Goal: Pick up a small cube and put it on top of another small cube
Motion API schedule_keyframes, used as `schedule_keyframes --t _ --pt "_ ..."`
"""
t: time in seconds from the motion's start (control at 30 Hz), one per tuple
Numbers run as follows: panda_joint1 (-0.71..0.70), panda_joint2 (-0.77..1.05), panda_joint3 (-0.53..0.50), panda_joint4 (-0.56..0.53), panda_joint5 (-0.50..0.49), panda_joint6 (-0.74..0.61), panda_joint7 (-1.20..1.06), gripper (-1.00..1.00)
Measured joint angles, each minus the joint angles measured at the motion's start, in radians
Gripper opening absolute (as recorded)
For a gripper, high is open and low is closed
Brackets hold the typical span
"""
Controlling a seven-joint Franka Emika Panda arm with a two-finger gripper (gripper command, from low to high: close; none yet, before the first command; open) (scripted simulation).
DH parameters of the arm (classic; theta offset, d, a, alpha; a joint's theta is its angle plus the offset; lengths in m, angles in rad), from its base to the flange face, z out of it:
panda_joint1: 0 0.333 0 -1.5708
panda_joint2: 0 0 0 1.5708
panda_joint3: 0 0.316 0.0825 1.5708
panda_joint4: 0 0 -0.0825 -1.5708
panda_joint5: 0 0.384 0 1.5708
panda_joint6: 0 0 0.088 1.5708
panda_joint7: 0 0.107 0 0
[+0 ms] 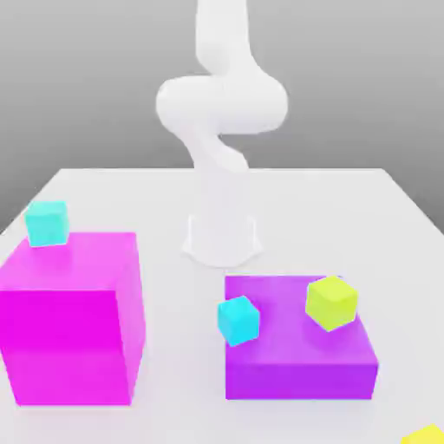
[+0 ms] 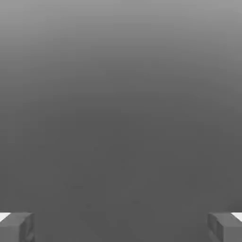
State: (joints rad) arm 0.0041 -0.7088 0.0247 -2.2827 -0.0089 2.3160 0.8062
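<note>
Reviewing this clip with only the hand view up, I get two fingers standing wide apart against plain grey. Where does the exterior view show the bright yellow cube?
Observer: The bright yellow cube is at the exterior view's lower right corner, partly cut off by the picture's edge.
Operator: And the yellow-green one?
Observer: The yellow-green cube shows against the purple block's top.
Operator: What's by the magenta block?
Observer: A pale cyan cube at its far edge.

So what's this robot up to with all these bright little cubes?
Nothing is in its grip: the gripper is open and empty. A yellow cube sits near the picture's edge, a cyan cube on the magenta block, and a lime cube on the purple block. No cube is stacked yet.
</note>
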Motion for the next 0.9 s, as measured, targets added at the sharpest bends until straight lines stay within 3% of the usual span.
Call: schedule_keyframes --t 0.53,0.9 --pt "0.045 0.586 0.156 0.111 -0.1 0.103 0.071 0.0" --pt "0.141 0.985 0.195 0.186 -0.174 0.172 0.124 0.0"
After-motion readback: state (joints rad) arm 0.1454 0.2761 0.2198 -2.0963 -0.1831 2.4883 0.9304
